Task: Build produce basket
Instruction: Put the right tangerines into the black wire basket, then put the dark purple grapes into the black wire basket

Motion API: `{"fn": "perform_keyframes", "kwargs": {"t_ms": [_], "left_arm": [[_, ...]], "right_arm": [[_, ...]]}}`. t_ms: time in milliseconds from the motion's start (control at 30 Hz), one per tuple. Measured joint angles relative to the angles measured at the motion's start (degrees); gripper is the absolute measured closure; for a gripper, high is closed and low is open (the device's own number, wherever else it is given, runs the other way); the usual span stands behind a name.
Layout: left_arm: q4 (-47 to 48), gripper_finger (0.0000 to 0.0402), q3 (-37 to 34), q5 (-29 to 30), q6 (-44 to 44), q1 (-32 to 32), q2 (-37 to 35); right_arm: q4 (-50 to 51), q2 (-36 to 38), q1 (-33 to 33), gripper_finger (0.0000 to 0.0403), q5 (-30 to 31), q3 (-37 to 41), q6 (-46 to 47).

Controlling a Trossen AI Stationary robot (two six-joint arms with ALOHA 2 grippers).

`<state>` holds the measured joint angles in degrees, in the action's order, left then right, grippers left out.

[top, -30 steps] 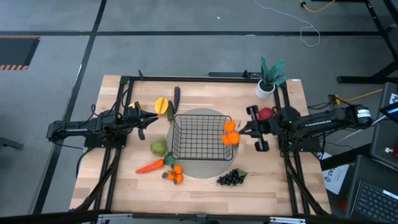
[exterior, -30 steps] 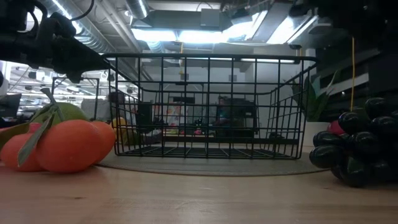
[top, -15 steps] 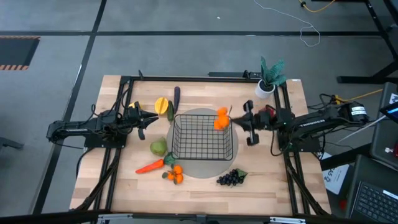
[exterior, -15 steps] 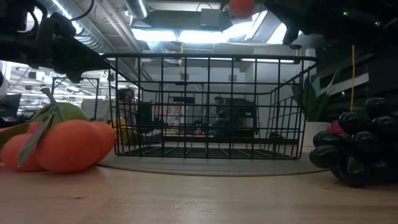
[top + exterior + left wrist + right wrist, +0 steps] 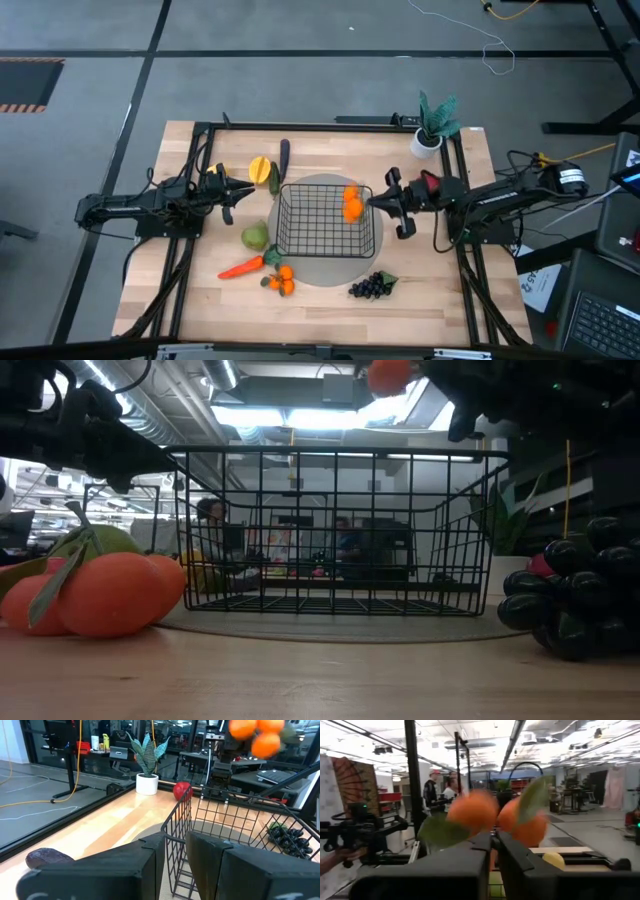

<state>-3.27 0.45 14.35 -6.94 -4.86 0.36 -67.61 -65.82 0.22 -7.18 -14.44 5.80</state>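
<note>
The right tool (image 5: pixel 372 201) is hanging over the basket (image 5: pixel 325 222), fingers closed on the oranges (image 5: pixel 351 203). Letting go near the rim risks them bouncing onto the counter (image 5: pixel 190 290). The left tool (image 5: pixel 245 189) is waiting beside the basket, grasping nothing.

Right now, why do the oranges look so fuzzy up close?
In the right wrist view the oranges sit right at the lens, smeared and out of focus; in the left wrist view they blur too. The high view shows them sharper, over the basket.
</note>
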Motion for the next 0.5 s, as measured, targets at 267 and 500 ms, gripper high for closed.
{"fn": "perform_keyframes", "kwargs": {"t_ms": [267,500], "left_arm": [[-0.11,0.0333,0.00,0.09,0.02,0.00,0.00],[-0.13,0.0333,0.00,0.08,0.02,0.00,0.00]], "right_arm": [[-0.11,-2.19,1.17,0.0272,0.00,-3.19,-0.27],[0.12,-4.00,1.17,0.0261,0.02,-5.59,-0.11]]}}
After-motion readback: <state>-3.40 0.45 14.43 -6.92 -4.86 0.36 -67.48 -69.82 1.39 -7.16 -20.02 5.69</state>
